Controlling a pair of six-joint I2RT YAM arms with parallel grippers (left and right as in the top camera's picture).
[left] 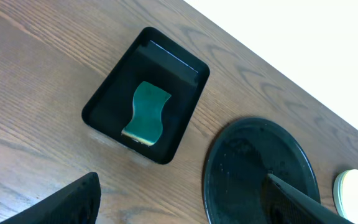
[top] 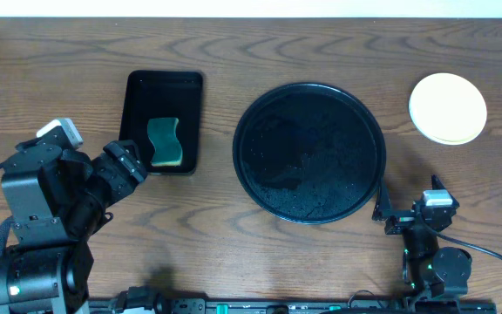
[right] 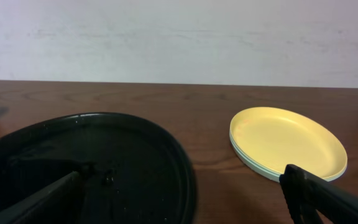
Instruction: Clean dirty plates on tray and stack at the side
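The large round black tray (top: 310, 153) lies at the table's middle with no plate on it; it also shows in the left wrist view (left: 260, 171) and the right wrist view (right: 86, 168). The plates (top: 447, 107) sit stacked at the far right, pale yellow on top with mint-blue rims beneath (right: 288, 142). My left gripper (top: 127, 164) is open and empty near the small rectangular tray; its fingers frame the left wrist view (left: 179, 205). My right gripper (top: 408, 214) is open and empty by the round tray's right front rim (right: 185, 199).
A small rectangular black tray (top: 164, 122) at the back left holds a green sponge (top: 165, 142), also seen in the left wrist view (left: 145, 114). Specks and wet marks dot the round tray's floor.
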